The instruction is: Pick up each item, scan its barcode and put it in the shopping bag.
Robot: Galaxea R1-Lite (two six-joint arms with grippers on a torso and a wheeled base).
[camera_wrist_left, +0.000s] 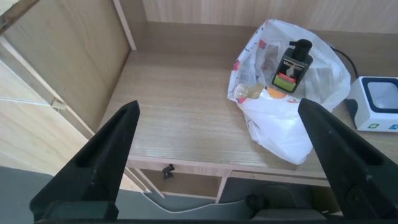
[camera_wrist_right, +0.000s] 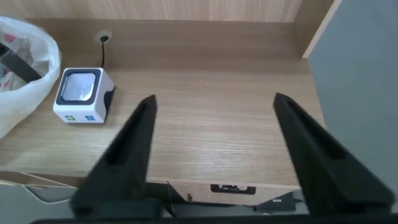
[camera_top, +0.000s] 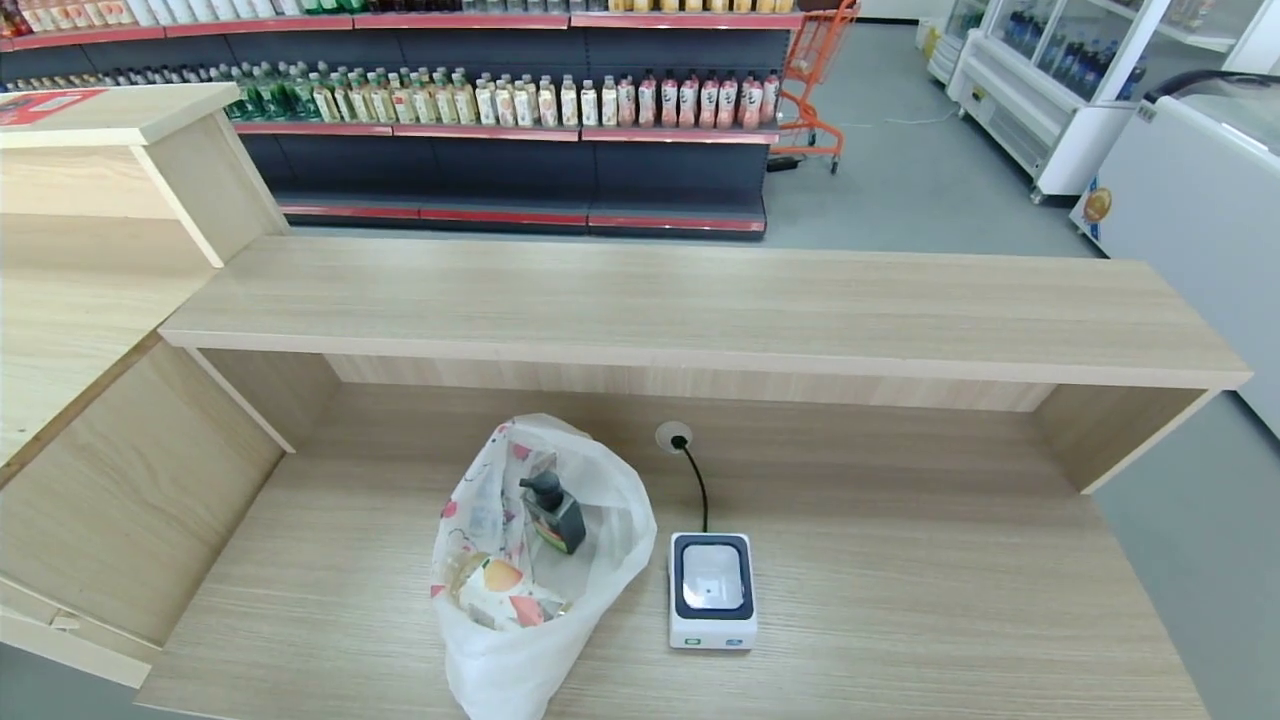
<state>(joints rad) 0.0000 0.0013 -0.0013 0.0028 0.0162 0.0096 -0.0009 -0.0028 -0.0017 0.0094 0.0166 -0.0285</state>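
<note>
You're holding the left end effector (camera_wrist_left: 219, 112) and right end effector (camera_wrist_right: 214, 99) spread apart, empty, over the worktop's (camera_top: 900, 600) near edge. The pump bottle (camera_top: 553, 512) is sitting in the shopping bag (camera_top: 520, 640), just beside the scanner (camera_top: 711, 590). Looks done to me, so be backing off without snagging the bag.

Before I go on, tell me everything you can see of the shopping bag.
The shopping bag is thin, crinkled white plastic with small coloured prints. It stands slumped on the wooden counter with its mouth open upward, close beside the scanner on the robot's left; whether the two touch is unclear. Inside, a dark pump bottle stands roughly upright, and a peach-printed packet lies lower toward the near side.
</note>
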